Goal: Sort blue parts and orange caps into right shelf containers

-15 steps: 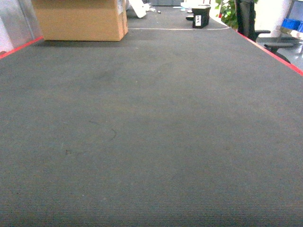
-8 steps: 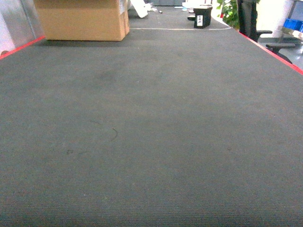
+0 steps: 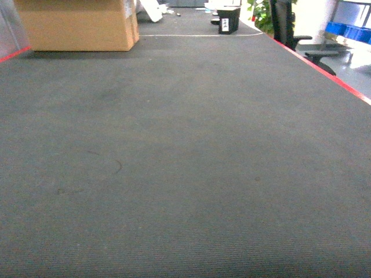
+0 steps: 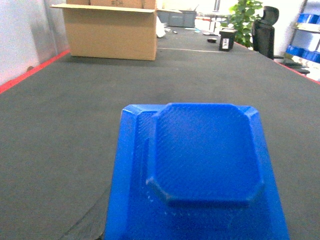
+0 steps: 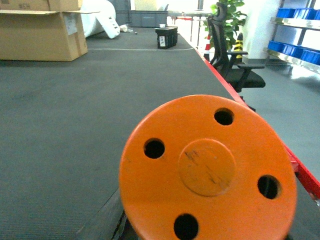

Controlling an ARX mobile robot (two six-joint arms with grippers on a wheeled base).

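left: blue part (image 4: 200,165) fills view, your grip unseen, can't tell | right: orange cap (image 5: 207,167) likewise | risk: either drops in transit

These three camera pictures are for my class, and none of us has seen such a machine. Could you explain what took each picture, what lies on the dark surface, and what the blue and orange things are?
A wheeled robot with two arms took them. The head camera looks forward over a dark grey mat edged in red. Far off stand a cardboard box and a small black container; an office chair is beside the mat.

The left wrist camera is filled by a blue part with cut corners, apparently carried by that arm. The right wrist camera shows an orange cap, a round disc with four holes, likewise close to the lens. Neither gripper is visible, so the hold cannot be confirmed.
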